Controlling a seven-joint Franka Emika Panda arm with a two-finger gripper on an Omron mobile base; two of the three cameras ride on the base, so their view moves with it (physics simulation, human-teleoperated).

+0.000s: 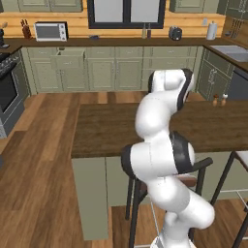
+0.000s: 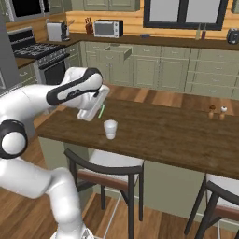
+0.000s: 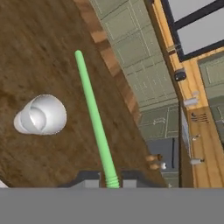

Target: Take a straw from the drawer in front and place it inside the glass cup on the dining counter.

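Straw (image 3: 94, 118) pinched by closed fingers (image 3: 109, 183) over tabletop (image 2: 168, 133)
Light, thin, easily bent; held at ribbed end, glass cup (image 3: 41, 115) at seven o'clock of tip

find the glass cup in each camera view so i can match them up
Left base view: I can't find it there; the arm's white body covers the middle of the dining counter.
Right base view: the glass cup stands upright near the counter's near edge, just below the gripper.
Hand view: cup at centre left, left of the straw.
Shared landmark: the shakers.
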